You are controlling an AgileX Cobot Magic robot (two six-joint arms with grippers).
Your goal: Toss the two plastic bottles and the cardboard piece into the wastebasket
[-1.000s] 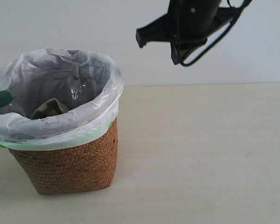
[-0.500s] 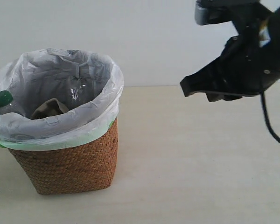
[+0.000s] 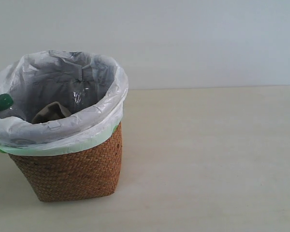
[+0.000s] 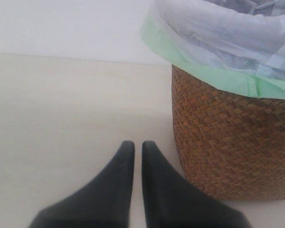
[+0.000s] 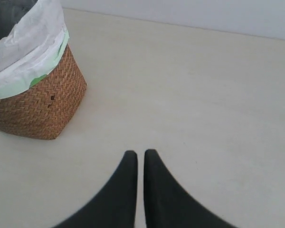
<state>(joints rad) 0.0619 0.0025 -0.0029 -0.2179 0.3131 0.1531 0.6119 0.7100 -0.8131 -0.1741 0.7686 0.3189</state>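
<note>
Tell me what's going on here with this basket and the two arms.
Nothing is being handled right now. The brown woven wicker wastebasket with a white plastic liner already holds the clear plastic bottle with a green cap, the grey-brown moulded cardboard piece and what looks like a second clear plastic bottle. The left claw is shut and empty, low beside the basket. The right claw is shut and empty over the pale table, apart from the basket. The job looks done.
</note>
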